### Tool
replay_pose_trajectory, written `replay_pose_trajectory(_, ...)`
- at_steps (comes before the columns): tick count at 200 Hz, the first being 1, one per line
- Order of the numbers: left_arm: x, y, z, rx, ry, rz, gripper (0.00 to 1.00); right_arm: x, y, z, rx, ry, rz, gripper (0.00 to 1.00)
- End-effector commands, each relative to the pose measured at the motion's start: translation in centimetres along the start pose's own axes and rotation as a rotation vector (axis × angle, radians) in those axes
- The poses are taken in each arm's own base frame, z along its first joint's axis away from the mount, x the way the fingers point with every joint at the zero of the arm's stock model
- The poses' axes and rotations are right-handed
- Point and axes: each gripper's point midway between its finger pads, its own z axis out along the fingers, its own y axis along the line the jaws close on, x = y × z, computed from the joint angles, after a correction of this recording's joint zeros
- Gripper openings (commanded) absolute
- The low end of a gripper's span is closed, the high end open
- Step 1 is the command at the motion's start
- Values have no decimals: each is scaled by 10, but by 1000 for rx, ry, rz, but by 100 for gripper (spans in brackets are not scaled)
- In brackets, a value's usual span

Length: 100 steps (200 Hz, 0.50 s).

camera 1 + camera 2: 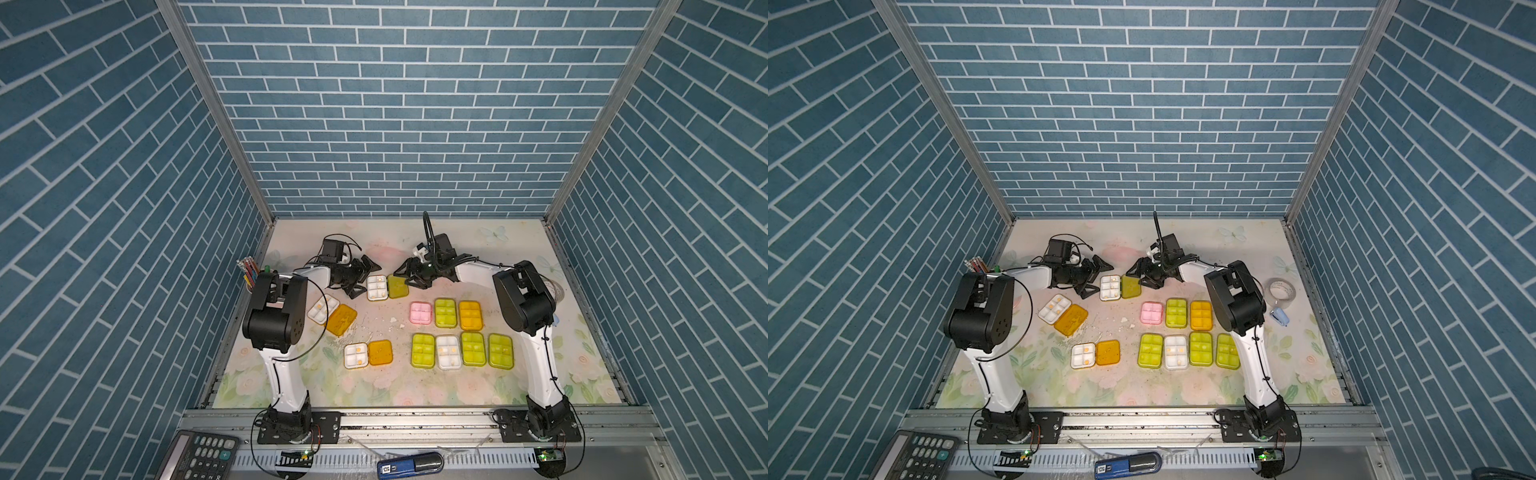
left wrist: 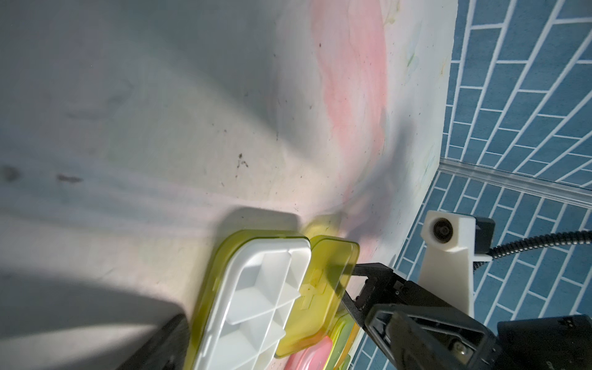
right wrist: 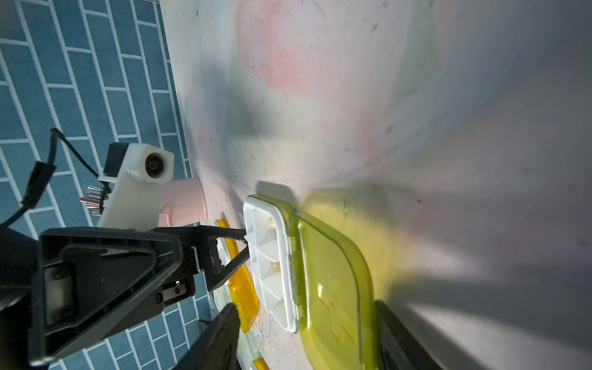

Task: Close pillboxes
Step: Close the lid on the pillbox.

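— How are your arms set?

— Both reach out low over the counter (image 1: 386,241) and turn inward, facing each other across one open box (image 1: 377,287). My left hand (image 1: 366,279) is released, fingers spread, tips against the outer side of the white tray. My right hand (image 1: 404,278) is partly closed at the free edge of the yellow-green lid (image 1: 397,286).

— Is that lid up?

— From the left wrist it looks tilted off the counter, with one right fingertip (image 2: 368,269) at its edge. I cannot tell if it is touching or just short.

— What room is there?

— There is bare counter behind both hands up to the back wall. Toward my left base lie two more open ones, an orange-lidded box (image 1: 332,315) and a second orange box (image 1: 368,353). Toward my right base seven shut boxes (image 1: 448,351) sit in two rows, the pink box (image 1: 420,312) near the lid.
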Motion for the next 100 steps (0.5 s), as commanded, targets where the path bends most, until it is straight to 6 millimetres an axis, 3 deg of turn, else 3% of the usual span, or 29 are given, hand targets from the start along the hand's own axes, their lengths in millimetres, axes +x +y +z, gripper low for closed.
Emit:
replay_pose_trajectory(1,11,4,11,16,41,-19,98,-2,35,-21,-41,-36,-43,65)
replay_pose_trajectory(61,17,-7,11,65,45,-27,98,-3,47,-31,-43,-55,-69,65)
replay_pose_trajectory(100,16,-10,13,125,58,-85,98,2,55,-19,-52,-28,-78,65)
